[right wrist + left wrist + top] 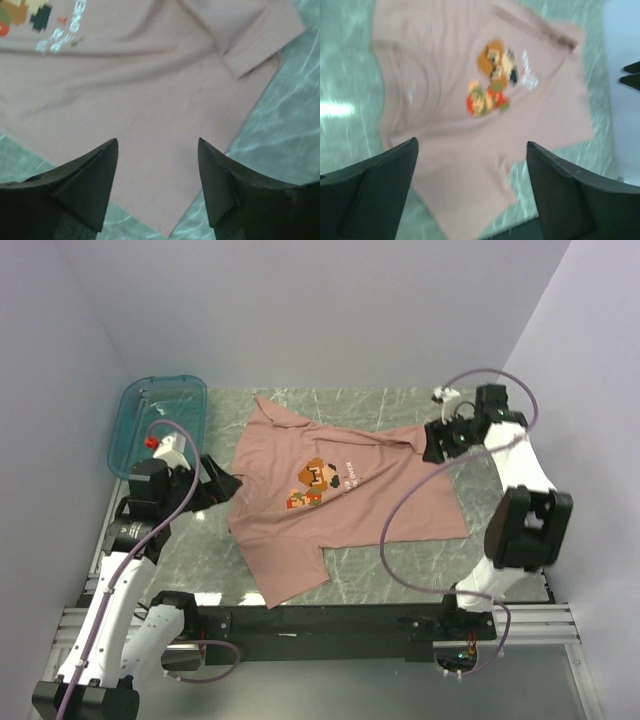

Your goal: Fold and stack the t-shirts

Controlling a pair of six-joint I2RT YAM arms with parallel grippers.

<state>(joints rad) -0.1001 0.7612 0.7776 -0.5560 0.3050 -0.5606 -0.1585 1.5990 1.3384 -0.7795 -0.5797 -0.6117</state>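
Observation:
One dusty-pink t-shirt (345,502) lies spread face up on the green marbled table, with its pixel-art character and white text showing on the chest. My left gripper (228,486) is open and empty, hovering at the shirt's left edge. In the left wrist view the shirt (455,85) lies below the open gripper (472,143), blurred. My right gripper (433,446) is open and empty over the shirt's right part, near a folded sleeve. In the right wrist view the open gripper (158,141) hangs above plain pink cloth (150,95), apart from it.
A teal translucent tray (128,425) stands at the back left, behind the left arm. A black rail (330,621) runs along the table's near edge. Grey walls close in on the left, the back and the right.

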